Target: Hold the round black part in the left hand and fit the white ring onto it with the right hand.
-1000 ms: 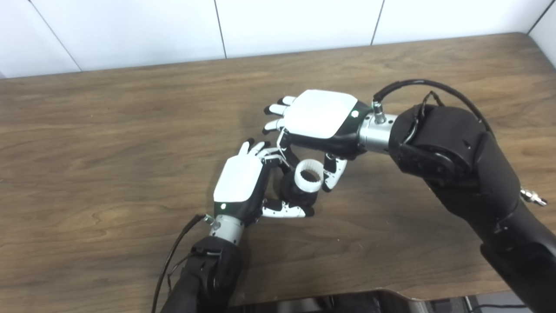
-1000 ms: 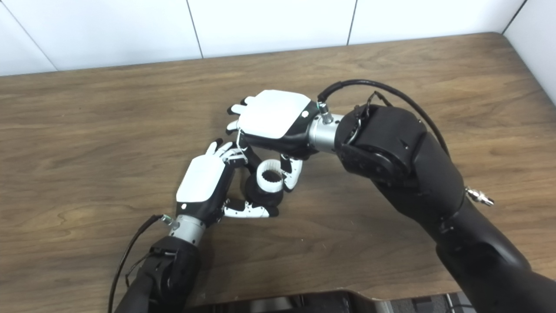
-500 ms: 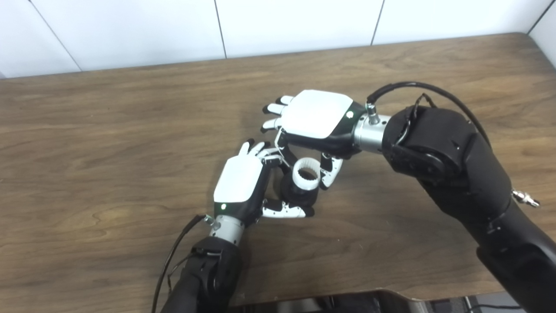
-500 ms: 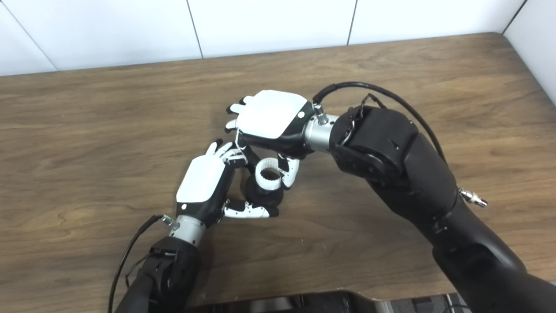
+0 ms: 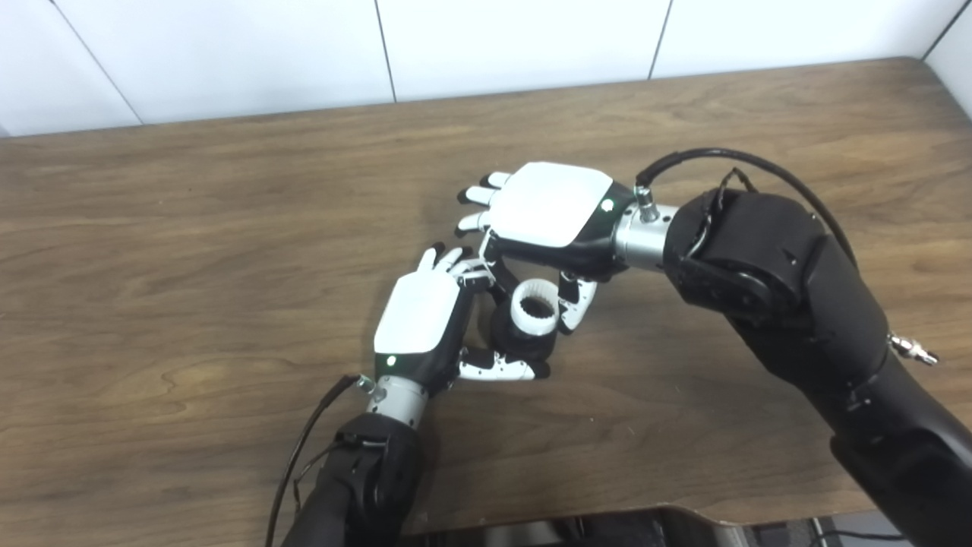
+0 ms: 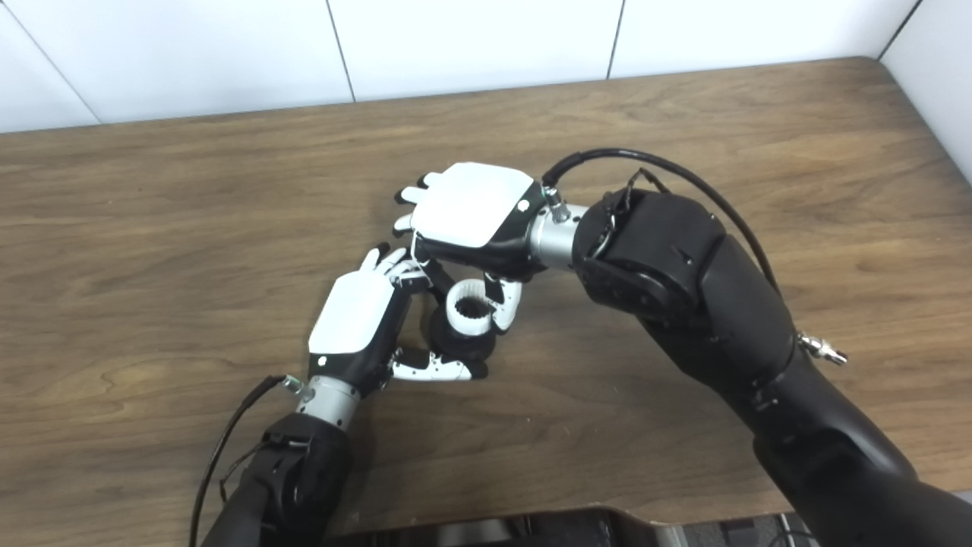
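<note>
A big brown wooden table [image 5: 190, 228] fills most of both views, and a white tiled wall [image 5: 228, 53] stands behind its far edge. Near the middle of the table, the robot's two hands meet. The left hand [image 5: 420, 319], with a white back and black sides, comes up from the bottom on a black arm. A thin black cable [image 5: 304, 448] hangs beside its wrist. This hand is curled around the round black part [image 5: 516, 343], which sits low, close to the table top. Its thumb [image 5: 497, 370] lies along the near side of the black part, and its index finger bends around the far side, so the part is held between them. The white ring with little ridges inside [image 5: 534, 307] sits on top of the round black part, with its hole facing up. I cannot tell if it is pushed all the way on. The right hand [image 5: 548, 205] reaches in from the right on a thick black arm [image 5: 767, 266], with its white back facing up. Its thumb [image 5: 571, 300] touches the right side of the white ring, and one finger comes down on the ring's left side, so the ring is pinched between them. Its other fingers [image 5: 478, 197] stick out straight and a little apart, past the ring, toward the left. The back of the right hand is clear of the ring. A black looped cable [image 5: 714, 156] arches over the right wrist.
</note>
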You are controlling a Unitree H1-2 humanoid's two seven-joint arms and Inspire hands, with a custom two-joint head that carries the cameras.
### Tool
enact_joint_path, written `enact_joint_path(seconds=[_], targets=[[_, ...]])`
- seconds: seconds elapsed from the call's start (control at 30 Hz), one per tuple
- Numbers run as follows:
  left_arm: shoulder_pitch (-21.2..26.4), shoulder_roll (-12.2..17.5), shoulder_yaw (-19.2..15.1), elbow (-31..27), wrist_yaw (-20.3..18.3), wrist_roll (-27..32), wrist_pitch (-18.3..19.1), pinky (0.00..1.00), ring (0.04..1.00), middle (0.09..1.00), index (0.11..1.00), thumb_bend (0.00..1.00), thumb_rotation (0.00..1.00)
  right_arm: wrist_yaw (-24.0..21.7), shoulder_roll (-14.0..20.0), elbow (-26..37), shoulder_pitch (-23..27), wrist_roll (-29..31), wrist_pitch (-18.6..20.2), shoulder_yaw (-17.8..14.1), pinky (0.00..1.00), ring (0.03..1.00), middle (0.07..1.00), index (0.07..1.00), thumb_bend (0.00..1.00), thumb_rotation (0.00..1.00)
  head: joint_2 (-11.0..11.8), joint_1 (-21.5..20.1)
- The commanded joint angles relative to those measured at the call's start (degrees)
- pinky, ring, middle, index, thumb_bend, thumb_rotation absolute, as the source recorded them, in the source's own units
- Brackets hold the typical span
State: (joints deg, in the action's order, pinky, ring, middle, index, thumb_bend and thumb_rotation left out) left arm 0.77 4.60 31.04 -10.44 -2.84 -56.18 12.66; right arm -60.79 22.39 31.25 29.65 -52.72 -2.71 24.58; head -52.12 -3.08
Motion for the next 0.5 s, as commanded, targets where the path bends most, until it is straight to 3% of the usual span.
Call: enact_joint_path(seconds=[0.0, 0.47], targets=[[-0.6, -0.3, 1.1, 0.2, -2.9, -0.5, 0.5, 1.00, 0.918, 0.812, 0.481, 0.53, 0.06, 1.6, -0.4, 0.4, 1.6, 0.1, -0.3, -0.8, 1.00, 1.000, 0.909, 0.484, 0.53, 0.14, 0.0, 0.0], [-0.4, -0.5, 1.4, 0.5, -3.2, -1.1, 0.6, 1.00, 0.924, 0.816, 0.481, 0.53, 0.06, 1.8, -1.3, 0.3, 1.7, 0.5, -0.5, -0.7, 1.00, 1.000, 0.919, 0.483, 0.53, 0.14, -0.2, 0.5]])
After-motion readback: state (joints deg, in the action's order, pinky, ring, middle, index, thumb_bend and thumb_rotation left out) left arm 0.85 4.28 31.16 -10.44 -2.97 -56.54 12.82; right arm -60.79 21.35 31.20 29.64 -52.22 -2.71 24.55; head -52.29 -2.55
